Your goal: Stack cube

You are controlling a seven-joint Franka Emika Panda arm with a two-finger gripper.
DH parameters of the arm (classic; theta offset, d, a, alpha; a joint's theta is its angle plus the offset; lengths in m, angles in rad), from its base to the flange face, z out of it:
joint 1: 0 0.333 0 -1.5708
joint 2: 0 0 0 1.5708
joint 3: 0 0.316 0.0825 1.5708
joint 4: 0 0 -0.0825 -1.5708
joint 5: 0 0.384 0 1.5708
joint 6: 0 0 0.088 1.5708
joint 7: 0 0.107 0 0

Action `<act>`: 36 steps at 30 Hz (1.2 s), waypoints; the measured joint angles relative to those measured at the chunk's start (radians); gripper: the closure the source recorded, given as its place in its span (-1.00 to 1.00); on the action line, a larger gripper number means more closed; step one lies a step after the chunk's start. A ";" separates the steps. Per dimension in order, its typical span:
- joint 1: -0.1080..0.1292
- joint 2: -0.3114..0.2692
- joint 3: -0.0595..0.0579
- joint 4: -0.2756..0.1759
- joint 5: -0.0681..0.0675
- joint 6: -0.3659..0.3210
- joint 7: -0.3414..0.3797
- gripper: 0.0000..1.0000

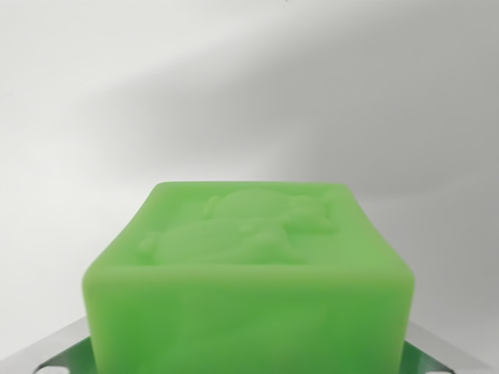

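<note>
Plain white surface (249,93) fills the background. Close to the camera, a translucent green moulded cube (249,288) with a raised relief sits between silver metal gripper (249,366) fingers, apparently gripped.

Cube (248,273) sits low-centre, between the jaws.

Plain white surface (249,101), nothing discernibly resting on its visible stretch.

The background is a plain white surface (249,93) with no visible seams or edges. A broad, soft grey shadow band runs diagonally from lower left to upper right. Lighting is diffuse and even.
</note>
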 joint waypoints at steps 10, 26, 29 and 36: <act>0.000 -0.065 0.006 -0.050 -0.010 -0.014 -0.042 1.00; 0.000 -0.165 0.015 -0.123 -0.023 -0.039 -0.113 1.00; 0.000 -0.185 0.017 -0.137 -0.026 -0.045 -0.127 1.00; 0.001 -0.231 0.021 -0.167 -0.029 -0.061 -0.159 1.00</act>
